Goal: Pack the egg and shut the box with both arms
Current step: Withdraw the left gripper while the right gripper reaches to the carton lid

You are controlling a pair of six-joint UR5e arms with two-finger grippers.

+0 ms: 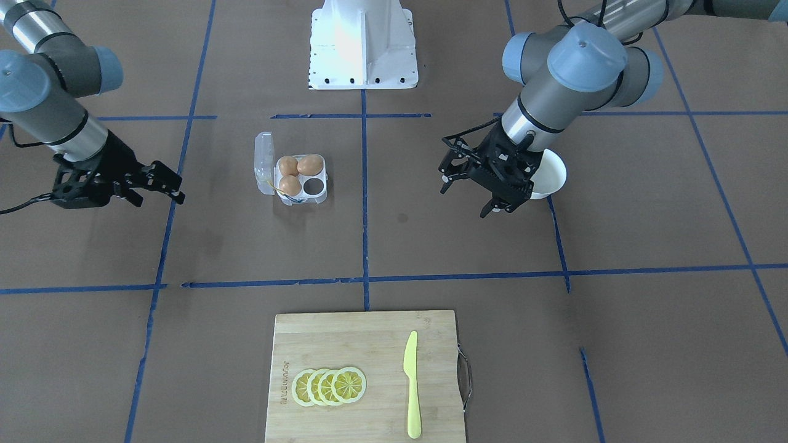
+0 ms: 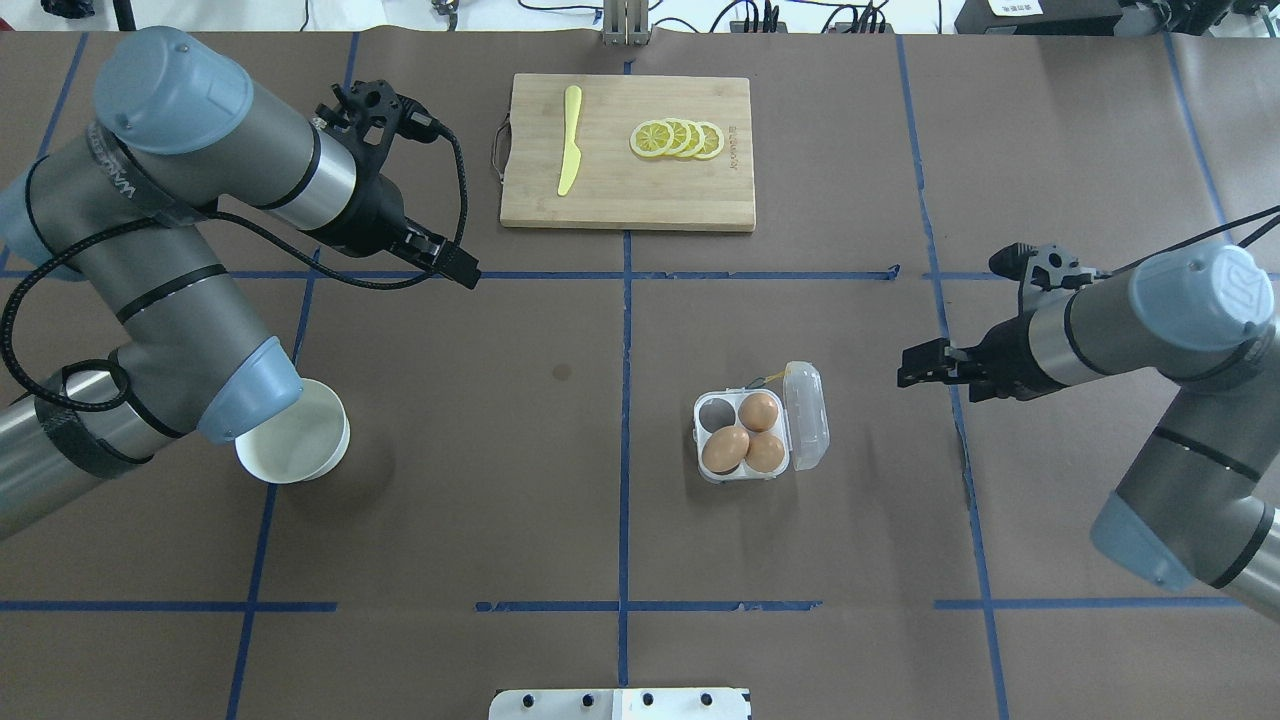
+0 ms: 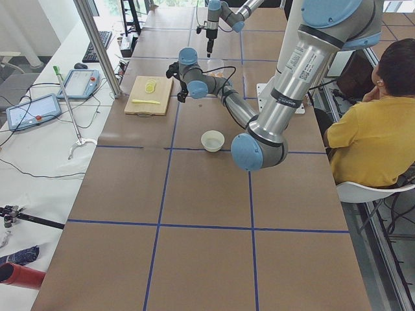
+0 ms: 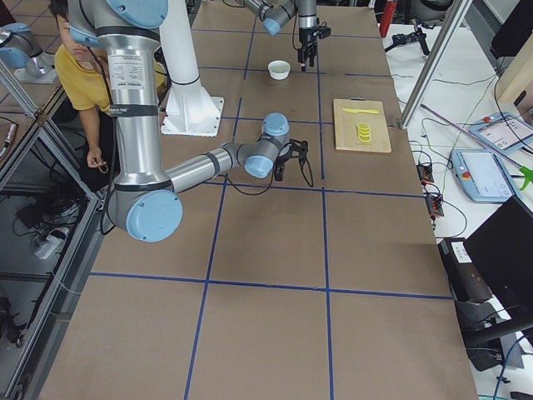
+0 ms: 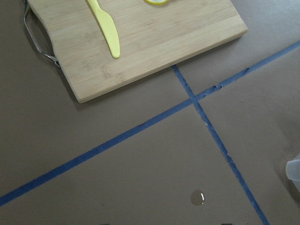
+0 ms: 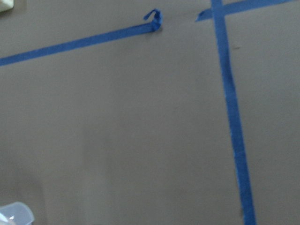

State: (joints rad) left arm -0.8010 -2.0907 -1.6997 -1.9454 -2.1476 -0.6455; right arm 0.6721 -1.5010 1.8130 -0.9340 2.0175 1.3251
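Note:
The clear egg box [image 2: 700, 440] stands right of the table's centre with its lid [image 2: 806, 416] swung open to the right. Three orange-brown eggs [image 2: 727, 449] fill three of its cups; the far-left cup [image 2: 714, 411] is empty. It also shows in the front view [image 1: 320, 175]. My left gripper [image 1: 465, 198] is open and empty, hovering near the white bowl and well left of the box. My right gripper [image 1: 159, 198] is open and empty, a little to the right of the open lid. A corner of the box shows at the edge of the left wrist view [image 5: 293, 168].
A white bowl [image 2: 296, 441] sits under my left arm's elbow and looks empty. A wooden cutting board [image 2: 700, 195] at the far side carries lemon slices [image 2: 678, 138] and a yellow knife [image 2: 569, 140]. The white base pedestal [image 1: 363, 43] is at my side. Blue tape lines cross the brown table.

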